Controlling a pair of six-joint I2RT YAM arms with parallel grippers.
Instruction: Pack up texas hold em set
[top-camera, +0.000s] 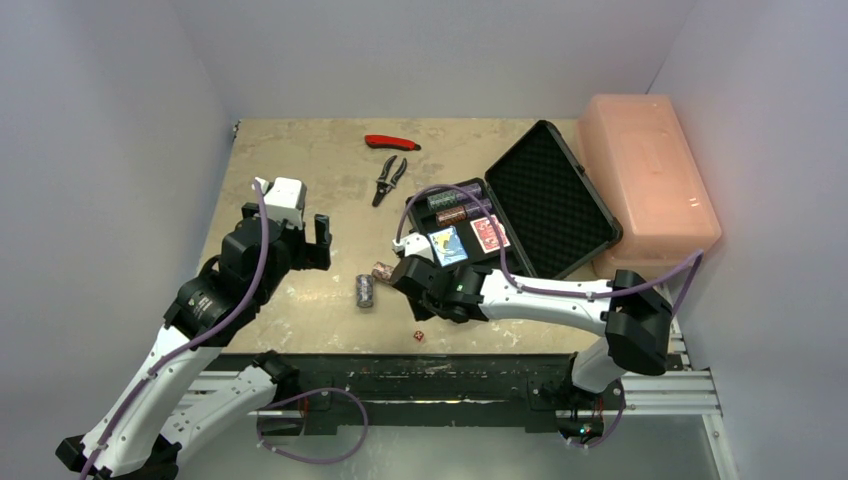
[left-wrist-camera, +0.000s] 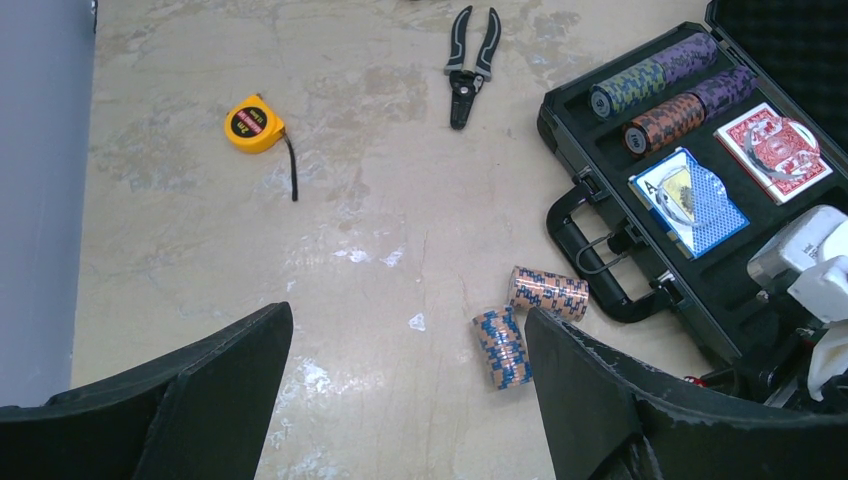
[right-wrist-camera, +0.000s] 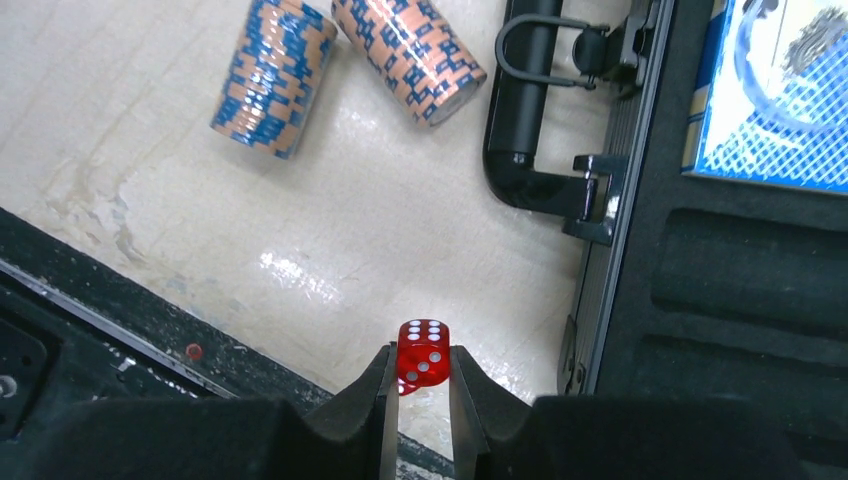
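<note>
1. Right hand (right-wrist-camera: 420, 375): the two fingertips are closed on a small red die (right-wrist-camera: 423, 352). The die sits between the tips with its white pips facing the wrist camera. It is held above the table (right-wrist-camera: 330, 230), just beside the front wall of the briefcase (right-wrist-camera: 610, 300).

2. Left hand (left-wrist-camera: 408, 315): the jaws stand wide apart and hold nothing. The hand hangs over the left half of the table, well apart from the briefcase.

3. Briefcase: it lies open on the right half of the table, handle (left-wrist-camera: 590, 265) toward the arms. The foam-lined lid (top-camera: 545, 195) leans back toward the pink box (top-camera: 648, 175).
   - Rear rows: one green-and-purple chip row (left-wrist-camera: 655, 72) and one orange-and-purple chip row (left-wrist-camera: 690, 108).
   - In front of these: the blue deck (left-wrist-camera: 690, 200) and the red deck (left-wrist-camera: 775, 150), side by side.

4. Loose parts on the table:
   - Two chip stacks lie on their sides near the handle, one (left-wrist-camera: 503, 347) just beside the other (left-wrist-camera: 547, 292).
   - A second die (top-camera: 418, 335) rests near the front edge of the table.

5. Other items: pliers (top-camera: 389, 179) and a red-handled tool (top-camera: 392, 142) lie toward the far edge. A yellow tape measure (left-wrist-camera: 254, 124) lies on the left side.
</note>
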